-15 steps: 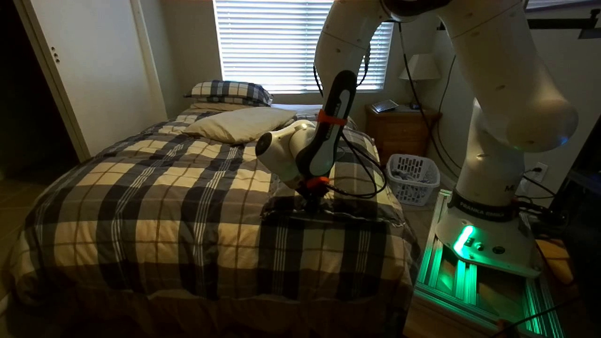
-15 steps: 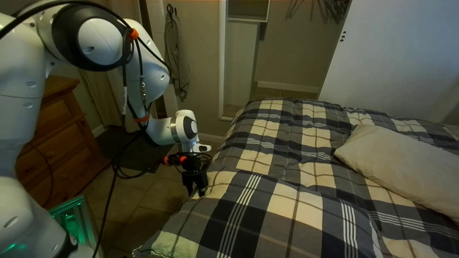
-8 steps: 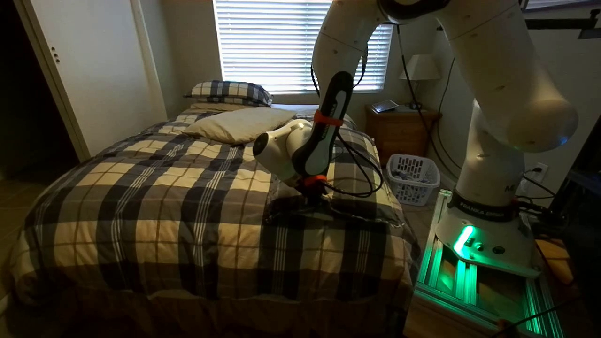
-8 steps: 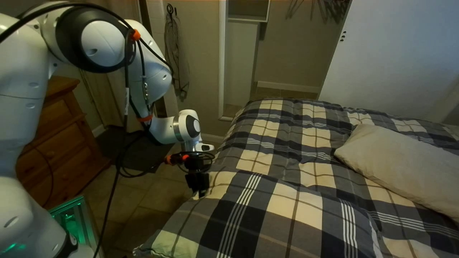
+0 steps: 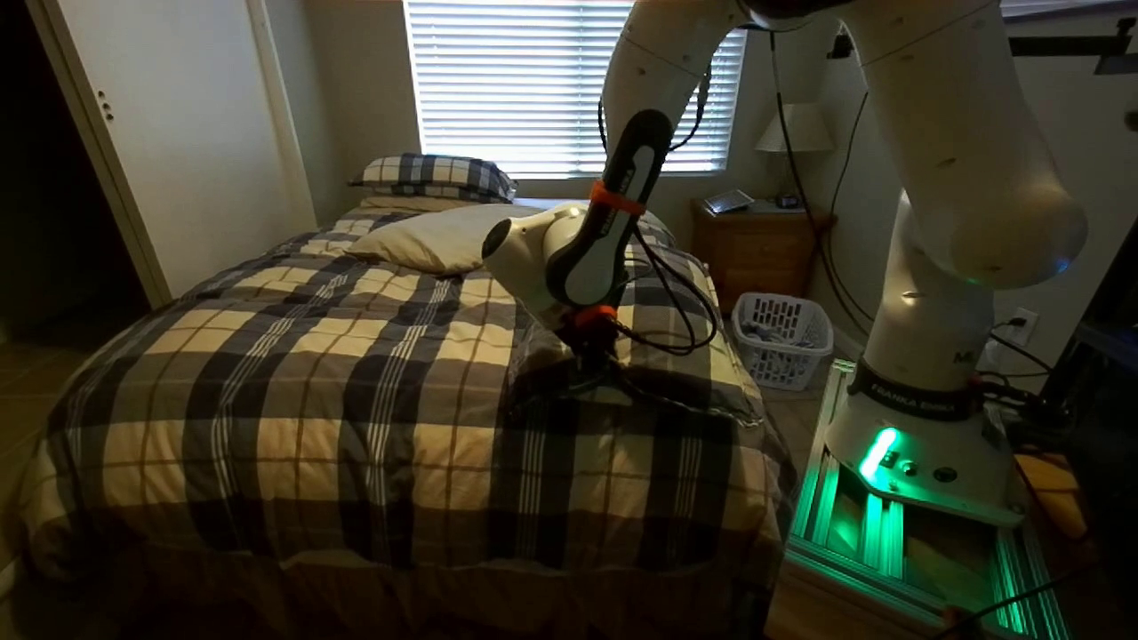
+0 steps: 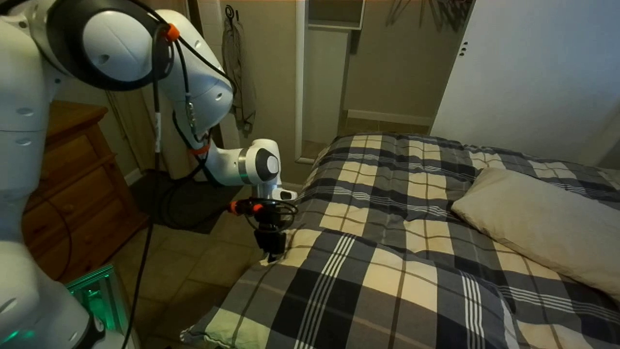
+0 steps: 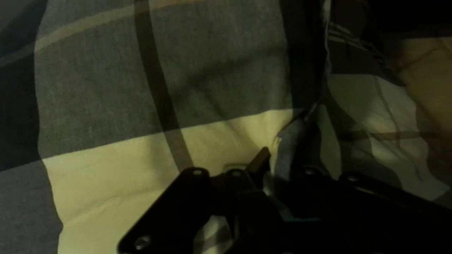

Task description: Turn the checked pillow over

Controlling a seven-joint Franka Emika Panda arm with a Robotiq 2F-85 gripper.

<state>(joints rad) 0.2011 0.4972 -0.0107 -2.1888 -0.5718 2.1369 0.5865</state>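
Note:
The checked pillow (image 6: 373,295), plump and plaid in navy, grey and cream, lies on the plaid bedspread at the bed's near side. In an exterior view the arm covers much of the pillow (image 5: 685,382). My gripper (image 6: 272,257) points down at the pillow's edge toward the foot of the bed. In the wrist view the gripper (image 7: 277,165) has a fold of the seamed edge pinched between its fingers, and the pillow's broad face (image 7: 212,81) fills most of the picture. The farther finger is lost in the dark. Around the grip the edge looks slightly raised.
A cream pillow (image 5: 427,240) lies farther up the bed, with a smaller checked pillow (image 5: 436,176) at the head. A white laundry basket (image 5: 782,342) and a wooden nightstand (image 5: 756,249) stand beside the bed. Loose cables (image 6: 181,189) hang from the arm.
The jaws have closed from open onto the pillow's edge. The gripper has since risen a little, and the edge of the pillow lifts slightly with it.

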